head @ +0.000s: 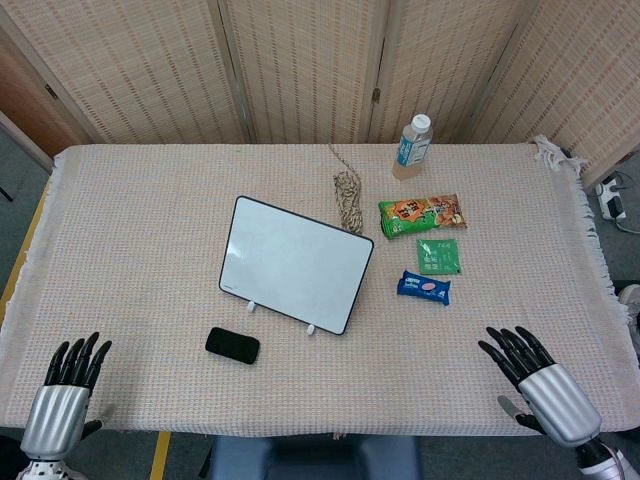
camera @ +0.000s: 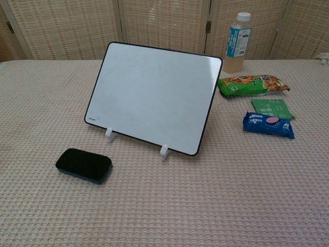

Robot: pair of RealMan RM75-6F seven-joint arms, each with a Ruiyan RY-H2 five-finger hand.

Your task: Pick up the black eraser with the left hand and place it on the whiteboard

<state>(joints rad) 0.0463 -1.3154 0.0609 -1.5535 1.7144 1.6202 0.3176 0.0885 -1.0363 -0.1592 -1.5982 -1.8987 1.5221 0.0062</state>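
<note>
The black eraser [head: 232,345] [camera: 84,165] lies flat on the tablecloth, just in front of the whiteboard's left corner. The whiteboard [head: 296,262] [camera: 154,95] stands tilted back on two small white feet near the table's middle. My left hand [head: 66,388] hovers above the near left edge, fingers straight and apart, holding nothing, well to the left of the eraser. My right hand [head: 535,380] hovers above the near right edge, also spread and empty. Neither hand shows in the chest view.
Right of the board lie a green snack bag [head: 422,213] [camera: 252,84], a small green packet [head: 438,256] [camera: 271,108] and a blue packet [head: 423,287] [camera: 268,125]. A bottle [head: 412,146] [camera: 236,43] stands at the back, a coil of twine [head: 347,197] beside it.
</note>
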